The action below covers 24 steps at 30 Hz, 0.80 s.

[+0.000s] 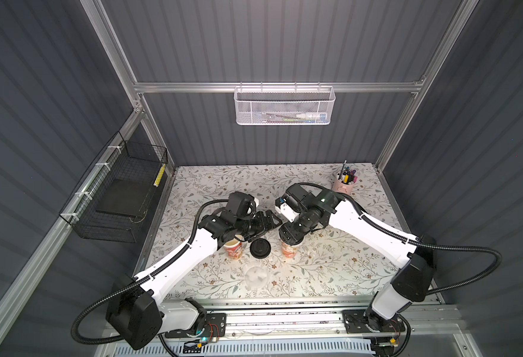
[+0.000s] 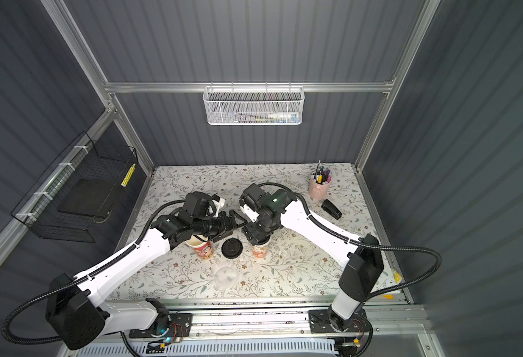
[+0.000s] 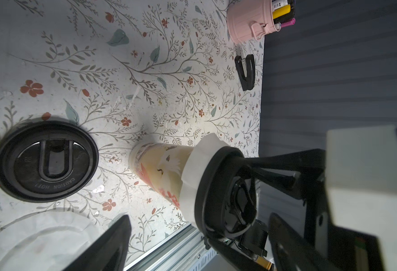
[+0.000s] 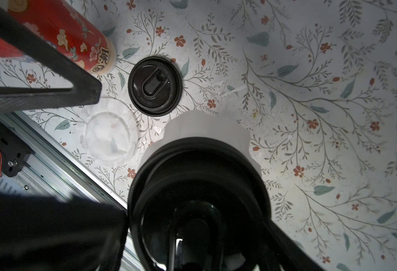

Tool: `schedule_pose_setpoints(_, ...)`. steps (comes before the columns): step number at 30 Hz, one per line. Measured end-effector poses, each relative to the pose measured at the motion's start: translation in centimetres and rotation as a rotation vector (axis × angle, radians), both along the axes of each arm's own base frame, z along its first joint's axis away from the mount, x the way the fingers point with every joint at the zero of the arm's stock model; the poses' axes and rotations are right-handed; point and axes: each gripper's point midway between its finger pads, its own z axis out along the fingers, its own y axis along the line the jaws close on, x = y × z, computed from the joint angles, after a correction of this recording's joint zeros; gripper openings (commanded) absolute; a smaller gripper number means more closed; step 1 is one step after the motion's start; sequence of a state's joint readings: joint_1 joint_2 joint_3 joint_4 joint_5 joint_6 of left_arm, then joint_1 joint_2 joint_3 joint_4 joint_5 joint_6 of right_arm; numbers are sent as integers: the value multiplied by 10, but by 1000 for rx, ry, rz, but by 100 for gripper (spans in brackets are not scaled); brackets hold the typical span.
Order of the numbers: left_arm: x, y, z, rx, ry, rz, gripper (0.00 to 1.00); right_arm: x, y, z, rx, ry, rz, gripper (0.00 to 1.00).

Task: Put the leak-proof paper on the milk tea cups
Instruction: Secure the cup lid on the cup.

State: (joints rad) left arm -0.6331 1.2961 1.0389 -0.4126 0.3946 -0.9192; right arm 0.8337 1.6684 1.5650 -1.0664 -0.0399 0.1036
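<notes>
From above, my right hand [image 3: 258,190] hides the top of the capped cup [image 3: 162,169]; its jaws are spread wide around the fitted lid [image 3: 209,183], with one paper sheet [image 3: 191,171] pinched underneath as a skirt. My left arm [image 1: 198,247] covers part of the open cup [image 1: 233,247]; the left hand [image 1: 269,228] gapes wide, empty. The loose lid [image 3: 46,160] between the cups reads "CAUTION HOT!". The second paper sheet [image 1: 255,276] lies at its 6 o'clock on the floral tabletop [image 1: 331,272]. A pink pen pot [image 1: 345,182] stands at 1 o'clock; dark ribbed walls [image 1: 285,46] surround.
</notes>
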Motion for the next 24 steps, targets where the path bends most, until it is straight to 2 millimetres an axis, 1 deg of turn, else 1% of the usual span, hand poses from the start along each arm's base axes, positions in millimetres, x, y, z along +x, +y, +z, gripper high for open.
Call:
schedule_pose_setpoints(4,-5,-1,-8,-9,20,-18,91,1,0,-1,-3,-20,43,81)
schedule_pose_setpoints(8,-4,-4,-9,-28,6,-24,91,1,0,-2,-1,-32,65,80)
schedule_pose_setpoints(12,-1,-13,-8,-70,2,-41,91,1,0,-1,6,-43,77,80)
schedule_pose_setpoints(15,1,-21,-12,-97,18,-67,91,1,0,-2,10,-44,80,80)
schedule_pose_setpoints(17,0,-25,-16,-111,33,-84,89,1,0,-2,13,-46,80,80)
schedule_pose_setpoints(20,-2,-29,-18,-127,50,-105,82,2,0,-1,17,-46,80,80)
schedule_pose_setpoints(24,-6,-31,-23,-136,72,-124,74,2,0,-1,18,-46,81,80)
